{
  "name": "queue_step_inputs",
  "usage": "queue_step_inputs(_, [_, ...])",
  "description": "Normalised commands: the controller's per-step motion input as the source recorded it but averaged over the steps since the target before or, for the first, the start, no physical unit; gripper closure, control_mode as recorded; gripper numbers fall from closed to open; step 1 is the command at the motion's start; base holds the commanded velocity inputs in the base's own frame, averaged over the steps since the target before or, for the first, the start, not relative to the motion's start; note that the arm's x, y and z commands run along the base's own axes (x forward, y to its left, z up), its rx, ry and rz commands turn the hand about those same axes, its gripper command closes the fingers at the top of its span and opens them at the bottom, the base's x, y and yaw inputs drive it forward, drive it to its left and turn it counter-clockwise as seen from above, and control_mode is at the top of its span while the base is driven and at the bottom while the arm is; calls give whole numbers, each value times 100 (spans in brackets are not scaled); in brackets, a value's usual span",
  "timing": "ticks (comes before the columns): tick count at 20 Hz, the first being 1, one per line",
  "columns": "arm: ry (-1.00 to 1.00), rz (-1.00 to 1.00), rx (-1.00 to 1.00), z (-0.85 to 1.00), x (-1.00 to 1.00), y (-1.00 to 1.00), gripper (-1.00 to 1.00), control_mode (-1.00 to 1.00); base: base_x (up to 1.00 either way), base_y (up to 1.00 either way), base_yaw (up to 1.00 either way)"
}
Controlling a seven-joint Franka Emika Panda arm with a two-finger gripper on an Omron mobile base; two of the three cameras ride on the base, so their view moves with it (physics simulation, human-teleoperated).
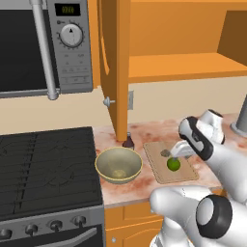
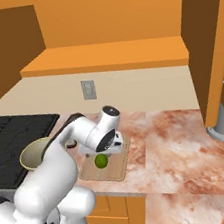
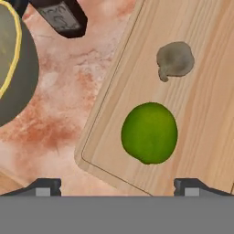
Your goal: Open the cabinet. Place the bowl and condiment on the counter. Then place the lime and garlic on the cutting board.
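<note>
Lime and garlic lie close together on the cutting board. Jaws are spread wide just above the lime, holding nothing. Bowl and condiment bottle sit on the counter, left of the board.

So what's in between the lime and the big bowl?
In the hand view, just bare stuff: a strip of the cutting board beside the lime, then plain counter up to the bowl. Nothing else lies there.
</note>
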Motion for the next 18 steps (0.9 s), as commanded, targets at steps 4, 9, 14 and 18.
queue_step_inputs(4, [-15,0,0,56,-39,0,-100,-100,0,0,0])
queue_step_inputs(9, [-17,0,0,63,-37,0,-100,-100,0,0,0])
queue_step_inputs(14, [-17,-2,-1,70,-46,0,-100,-100,0,0,0])
queue_step_inputs(18, [-15,-7,-5,74,-49,2,-100,-100,0,0,0])
